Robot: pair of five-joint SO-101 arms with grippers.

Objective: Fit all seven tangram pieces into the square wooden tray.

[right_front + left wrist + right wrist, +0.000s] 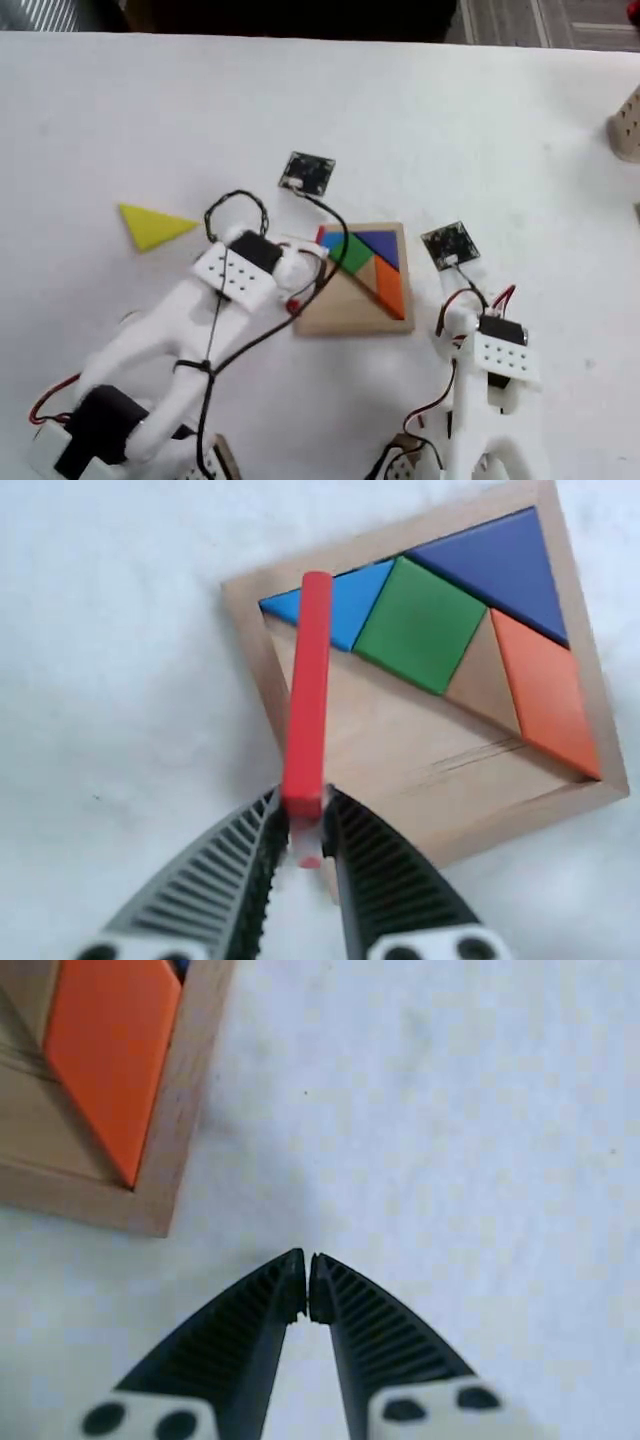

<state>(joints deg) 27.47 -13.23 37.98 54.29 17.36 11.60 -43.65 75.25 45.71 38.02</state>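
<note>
The square wooden tray [340,312] lies mid-table and holds a light blue piece [340,605], a green square [420,623], a dark blue triangle [495,565] and an orange parallelogram [545,690]. Its lower half [400,760] is bare wood. My left gripper [305,825] is shut on a red piece [307,680], held on edge over the tray's left side. A yellow triangle [152,225] lies on the table left of the arms. My right gripper [308,1285] is shut and holds nothing, over bare table beside the tray's corner [170,1150], near the orange parallelogram [105,1050].
Two small black circuit boards [307,172] [450,245] on cables sit above and right of the tray. A black cable [235,200] loops by the left arm [170,330]. A beige perforated object [625,125] stands at the right edge. The right arm [497,360] stands right of the tray.
</note>
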